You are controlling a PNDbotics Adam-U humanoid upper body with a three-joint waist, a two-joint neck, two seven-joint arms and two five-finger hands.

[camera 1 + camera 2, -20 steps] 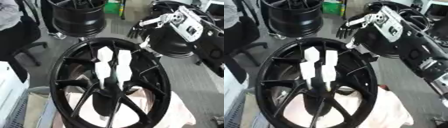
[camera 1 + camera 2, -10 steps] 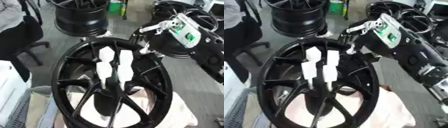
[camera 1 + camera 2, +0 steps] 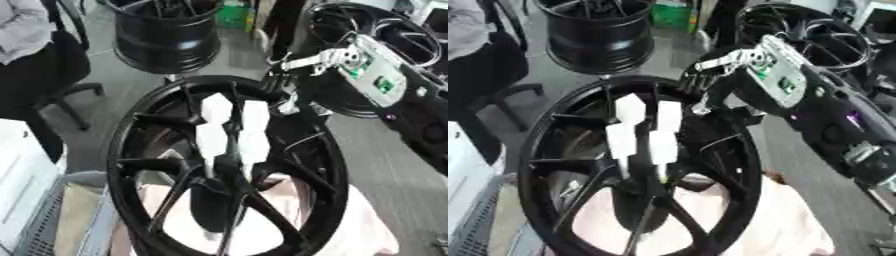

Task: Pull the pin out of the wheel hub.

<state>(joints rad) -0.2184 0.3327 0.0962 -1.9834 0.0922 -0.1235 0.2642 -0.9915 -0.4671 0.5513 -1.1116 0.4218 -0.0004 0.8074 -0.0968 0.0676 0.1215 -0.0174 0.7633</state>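
Note:
A large black wheel hub point(image 3: 140, 150) lies flat on a pink cloth, filling the middle of both views. Several white pins point(image 3: 234, 127) stand upright in a cluster at its centre, above the spokes. My right hand point(image 3: 337, 60) comes in from the upper right and hangs over the hub's far right rim. Its dark fingers point(image 3: 710, 92) point down, relaxed and holding nothing, just right of the upper pins and apart from them. My left hand does not show.
A second black wheel point(image 3: 166, 30) stands at the back left and a third one point(image 3: 372, 27) lies behind my right arm. An office chair point(image 3: 61, 75) with a seated person is at the left. The pink cloth point(image 3: 354, 225) covers the support.
My right hand has come down a little, still over the far right rim. The hub and pins have stayed put.

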